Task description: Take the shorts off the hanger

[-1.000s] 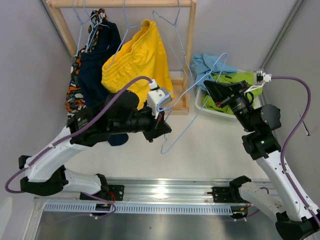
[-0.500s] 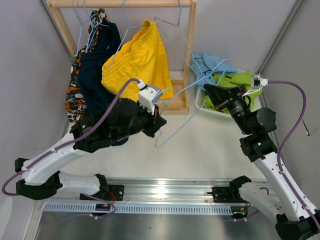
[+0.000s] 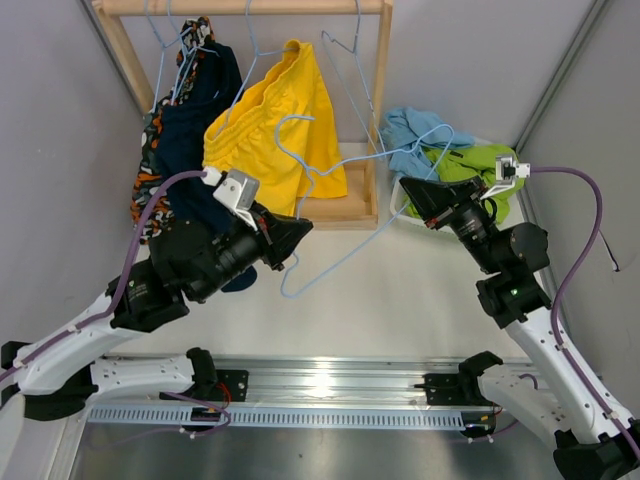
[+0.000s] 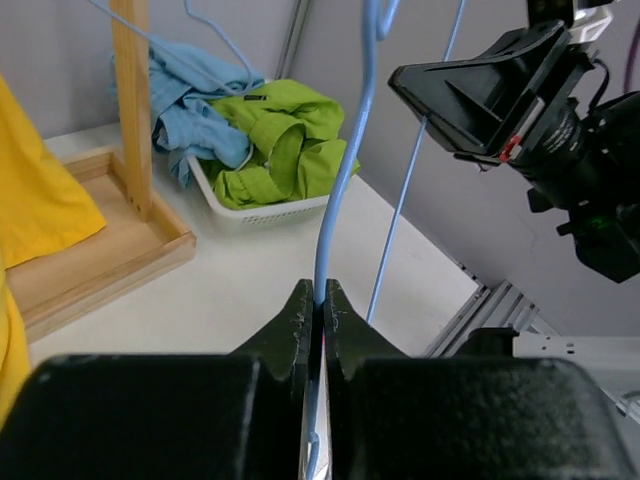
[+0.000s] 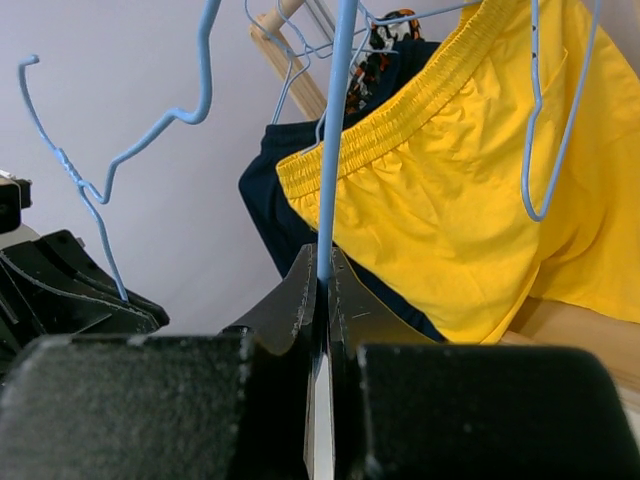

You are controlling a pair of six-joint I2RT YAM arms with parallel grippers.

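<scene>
Hanging from wooden rack (image 3: pixel 240 6), far-left corner: soft crumpled yellow shorts (image 3: pixel 275 130), navy pair (image 3: pixel 195 130), camo pair (image 3: pixel 150 185). Lime pair (image 3: pixel 470 165) and light-blue pair (image 3: pixel 410 128) heaped in white basket (image 4: pixel 255 212), far-right corner. Left gripper (image 4: pixel 318 300) and right gripper (image 5: pixel 322 265) each pinch thin blue wire hanger (image 5: pixel 335 120).

Rack (image 3: pixel 383 100) at back left, 3 hung shorts (image 3: pixel 280 130) on it, basket (image 3: pixel 425 224) right, 2 piled shorts (image 3: pixel 465 160) inside

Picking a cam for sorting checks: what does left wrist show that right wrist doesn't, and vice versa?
Left wrist only: white basket holding lime green shorts and light blue shorts. Right wrist only: dark navy shorts and camouflage shorts. Both: yellow shorts and the blue wire hanger, pinched by left gripper and right gripper.
</scene>
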